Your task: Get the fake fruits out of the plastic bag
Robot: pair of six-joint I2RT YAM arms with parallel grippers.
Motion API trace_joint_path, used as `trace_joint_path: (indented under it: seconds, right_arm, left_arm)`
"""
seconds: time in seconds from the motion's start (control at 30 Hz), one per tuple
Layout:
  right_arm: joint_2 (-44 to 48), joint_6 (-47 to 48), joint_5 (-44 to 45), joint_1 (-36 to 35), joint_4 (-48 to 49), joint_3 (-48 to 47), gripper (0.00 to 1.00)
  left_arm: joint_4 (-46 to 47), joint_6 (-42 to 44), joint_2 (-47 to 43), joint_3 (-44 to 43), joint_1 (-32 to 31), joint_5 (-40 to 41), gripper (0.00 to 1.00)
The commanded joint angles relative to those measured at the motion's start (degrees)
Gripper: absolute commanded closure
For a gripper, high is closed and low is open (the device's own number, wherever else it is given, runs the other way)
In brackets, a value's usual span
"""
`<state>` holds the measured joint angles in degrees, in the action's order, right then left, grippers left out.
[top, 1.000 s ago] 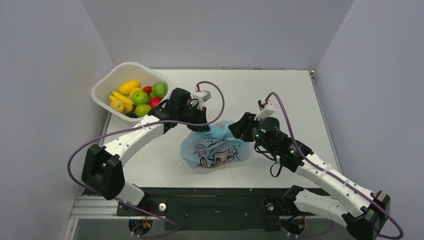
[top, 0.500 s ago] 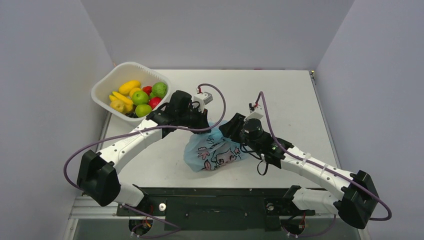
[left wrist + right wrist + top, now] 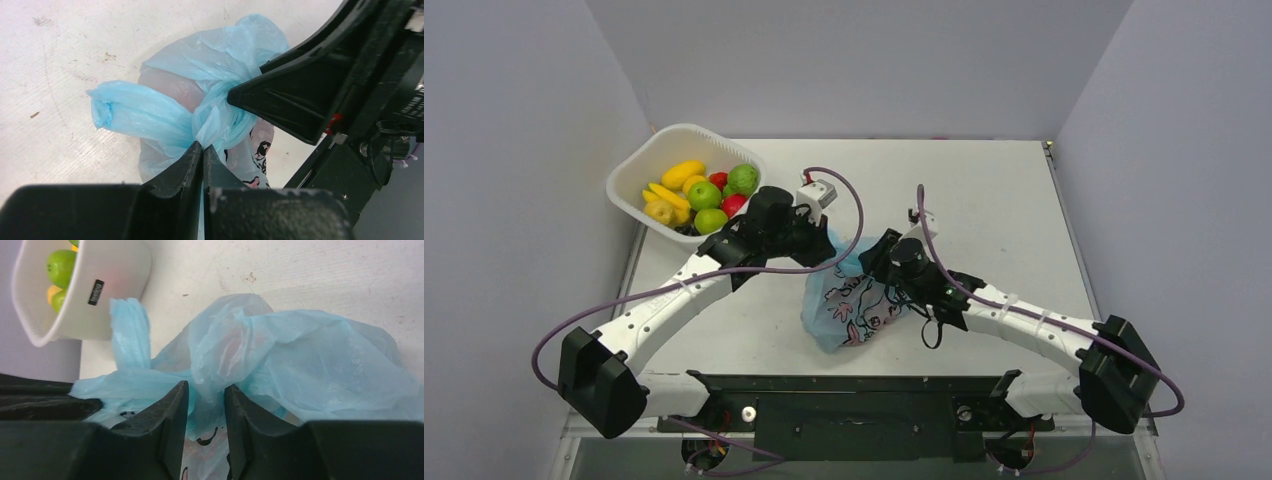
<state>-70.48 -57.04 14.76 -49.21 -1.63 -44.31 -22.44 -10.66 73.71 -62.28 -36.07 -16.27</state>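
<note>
Blue plastic bag may rip at the knot.
Left gripper clamped on knot; right gripper astride it, grip unclear; opposed pulling tears film.

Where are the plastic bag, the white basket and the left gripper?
plastic bag (image 3: 849,305), top view, on its printed side.
white basket (image 3: 637,165), top view, on its bare inner wall.
left gripper (image 3: 202,149), left wrist view, between its shut fingertips, pinching the bag.

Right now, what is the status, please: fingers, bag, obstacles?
Left fingers shut on plastic bag at its gathered top. Right fingers astride same bunch, grip unclear. Bag not yet opened. Nothing blocking.
</note>
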Motion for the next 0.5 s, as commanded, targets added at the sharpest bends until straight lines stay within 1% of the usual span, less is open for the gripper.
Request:
trace_joint_path:
  seconds: [0.0, 0.03, 0.07, 0.1, 0.23, 0.27, 0.3, 0.37, 0.47]
  right_arm:
    - [-4.4, 4.6, 0.1, 0.3, 3.0, -5.1, 0.80]
    - [-5.3, 5.2, -0.3, 0.5, 3.4, -6.2, 0.85]
    - [-5.7, 5.9, -1.4, 1.3, 3.7, -6.7, 0.96]
    - [-6.2, 5.9, -2.2, 2.0, 3.7, -7.7, 0.99]
    - [-6.1, 7.1, -12.0, 8.9, 6.1, -9.2, 1.00]
    - [-5.8, 7.5, -15.6, 11.5, 7.6, -9.0, 1.00]
    - [-5.0, 8.2, -17.1, 12.7, 8.2, -8.8, 1.00]
    - [-4.0, 8.8, -23.2, 16.9, 9.1, -8.8, 1.00]
    - [-1.6, 7.4, -28.9, 25.1, 9.3, -7.2, 1.00]
  left_arm:
    - [4.7, 0.8, -2.7, 0.2, -0.2, 2.7, 1.00]
    - [4.7, 0.7, -2.9, 0.3, -0.2, 3.6, 1.00]
    - [4.6, 0.7, -3.5, 0.5, -0.2, 5.6, 1.00]
    - [4.6, 0.6, -3.9, 0.7, -0.2, 7.2, 1.00]
    - [4.6, -0.2, -6.6, 1.9, -0.1, 20.5, 1.00]
    - [4.5, -0.4, -7.4, 2.2, -0.1, 22.4, 1.00]
    - [4.5, -0.7, -7.8, 2.3, -0.1, 25.6, 1.00]
    - [4.7, -1.4, -9.3, 3.2, -0.1, 30.0, 1.00]
    - [6.2, -1.9, -12.0, 4.6, 0.0, 34.3, 1.00]
